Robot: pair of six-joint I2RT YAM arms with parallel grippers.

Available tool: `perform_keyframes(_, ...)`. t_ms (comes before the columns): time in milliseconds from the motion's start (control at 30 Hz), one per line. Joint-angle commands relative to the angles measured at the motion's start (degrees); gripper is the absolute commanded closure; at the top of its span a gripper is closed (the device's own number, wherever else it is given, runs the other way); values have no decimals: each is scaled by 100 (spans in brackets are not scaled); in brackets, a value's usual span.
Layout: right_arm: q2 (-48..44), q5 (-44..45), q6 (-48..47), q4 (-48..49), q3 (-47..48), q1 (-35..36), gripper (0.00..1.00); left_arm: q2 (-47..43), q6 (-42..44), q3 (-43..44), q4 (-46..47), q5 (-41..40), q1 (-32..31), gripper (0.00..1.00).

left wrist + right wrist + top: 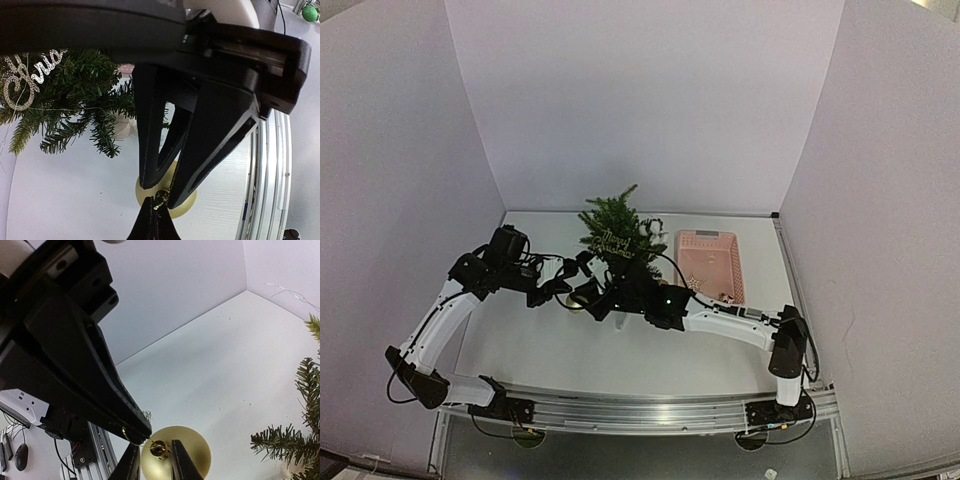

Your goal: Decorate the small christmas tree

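Note:
The small christmas tree (615,230) stands at the table's back centre and carries a glittery "Christmas" sign (30,75). Its pale pot (122,127) shows under the branches (80,95). Both grippers meet just in front of it over a gold ball ornament (575,303). My left gripper (152,200) is shut on the ball's thin gold thread beside the cap (161,197). My right gripper (156,450) straddles the cap; the cap touches one finger and a small gap shows at the other. The ball (187,450) hangs a little above the table.
A pink basket (708,262) lies right of the tree with small ornaments at its near end. A green ball (310,12) lies off to one side. White walls enclose the table on three sides. A metal rail (272,175) runs along the near edge.

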Motion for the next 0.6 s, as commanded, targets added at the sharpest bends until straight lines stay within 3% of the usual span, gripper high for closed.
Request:
perform_keyframes(0, -66, 107, 73, -49, -108, -37, 79, -118, 30, 249, 233, 182, -31, 100)
perform_keyframes(567, 189, -104, 38, 71, 163, -37, 85, -97, 21, 233, 181, 199, -29, 100)
